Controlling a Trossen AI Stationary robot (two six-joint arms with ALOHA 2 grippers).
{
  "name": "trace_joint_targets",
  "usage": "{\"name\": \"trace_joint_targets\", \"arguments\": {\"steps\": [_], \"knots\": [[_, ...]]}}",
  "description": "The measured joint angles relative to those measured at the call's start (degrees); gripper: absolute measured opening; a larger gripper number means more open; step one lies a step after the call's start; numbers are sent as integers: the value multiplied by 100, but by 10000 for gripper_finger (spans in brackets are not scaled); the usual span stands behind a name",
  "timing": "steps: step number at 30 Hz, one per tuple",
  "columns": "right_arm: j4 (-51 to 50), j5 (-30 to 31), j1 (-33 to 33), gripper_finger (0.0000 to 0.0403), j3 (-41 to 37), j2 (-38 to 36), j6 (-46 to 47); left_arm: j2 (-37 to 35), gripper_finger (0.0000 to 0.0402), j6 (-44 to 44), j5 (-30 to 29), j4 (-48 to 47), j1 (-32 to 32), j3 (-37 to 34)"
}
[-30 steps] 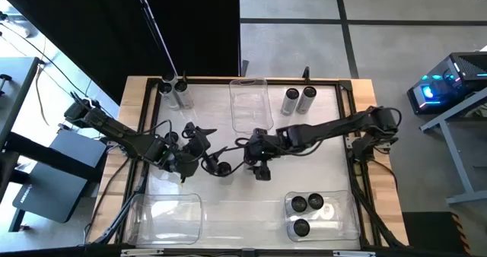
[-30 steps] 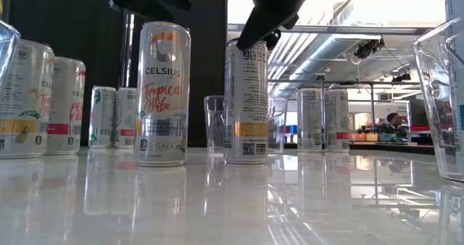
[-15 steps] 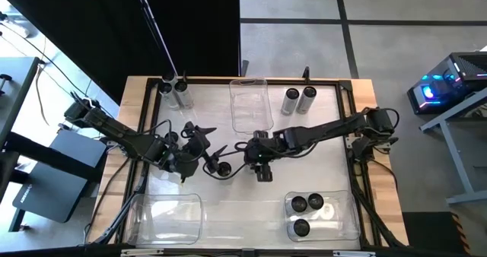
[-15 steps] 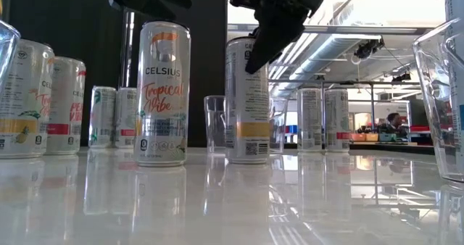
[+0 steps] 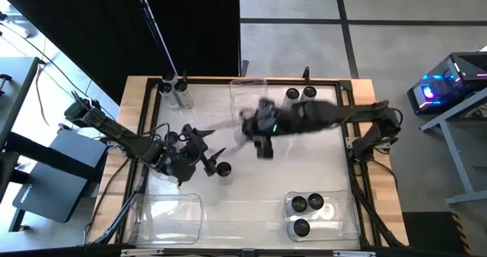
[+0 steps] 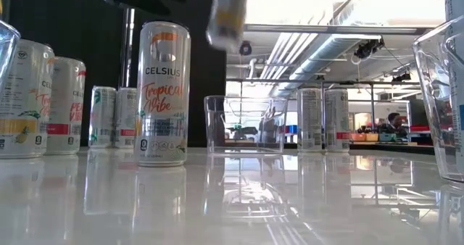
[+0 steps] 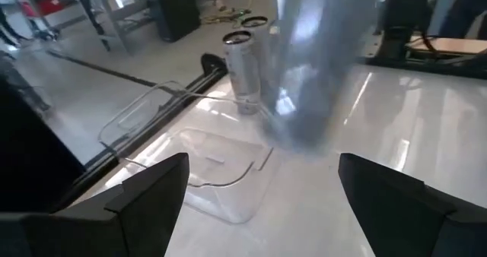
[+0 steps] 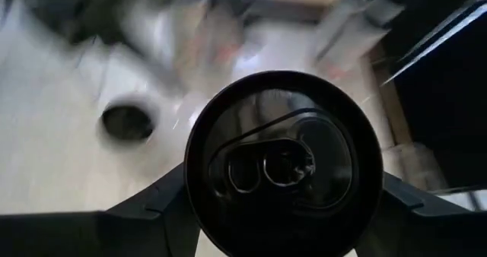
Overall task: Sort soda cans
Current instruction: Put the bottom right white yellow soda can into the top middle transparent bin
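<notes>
My right gripper [image 8: 283,211] is shut on a silver soda can [image 5: 264,145] and holds it high above the table's middle; the low view shows the can [image 6: 228,13] blurred and tilted. To its left my left gripper [image 5: 211,141] hovers open with nothing between its fingers. Another soda can [image 6: 163,93] stands upright on its base near the left gripper. Two cans [image 5: 176,91] stand at the far left and two cans [image 5: 299,94] at the far right. My right gripper pinches the can's side wall [image 8: 199,182] between its two fingers, close under the dark top [image 8: 283,162]. The fingers [image 8: 152,204] come slanting down from the table's right side. The can hangs clear of the table, tilted.
A clear bin [image 5: 249,105] stands at the far middle, a second clear bin [image 5: 163,215] at the near left, and a third clear bin [image 5: 346,219] at the near right with three cans in it. Black cables trail beside the left arm.
My right gripper has taken hold of the can that stood at the table's middle and has swung it quickly up and toward the far edge. The can has left the table and tipped. The left arm has kept still.
</notes>
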Motion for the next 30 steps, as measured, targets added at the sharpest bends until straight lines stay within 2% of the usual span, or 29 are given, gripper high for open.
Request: {"name": "trace_joint_targets", "arguments": {"steps": [3, 6, 9, 14, 17, 20, 25, 30], "knots": [[-335, -1, -499, 238, 726, -15, -81, -5, 335, -203, -86, -317, 54, 0], [-327, -479, -1118, 238, 1065, -21, -106, -119, 335, -454, 36, -674, 281, 0], [-396, -1046, -1734, 238, 1073, 22, -90, -261, 335, -732, 205, -1072, 658, 0], [-440, -1484, -2383, 238, 755, 269, -66, -399, 335, -744, 859, -1512, 1415, 0], [-391, -1723, -2462, 238, 713, 559, -65, -380, 335, -411, 1432, -1549, 1859, -2], [-360, -1798, -2423, 238, 714, 971, -207, -260, 335, -31, 1757, -1522, 2336, -4], [-328, -1816, -2493, 238, 705, 1579, -216, -119, 335, 205, 2007, -1933, 3070, -9], [-393, -1881, -2466, 238, 704, 1956, -216, -160, 335, 214, 2039, -1875, 3376, -318]]}}
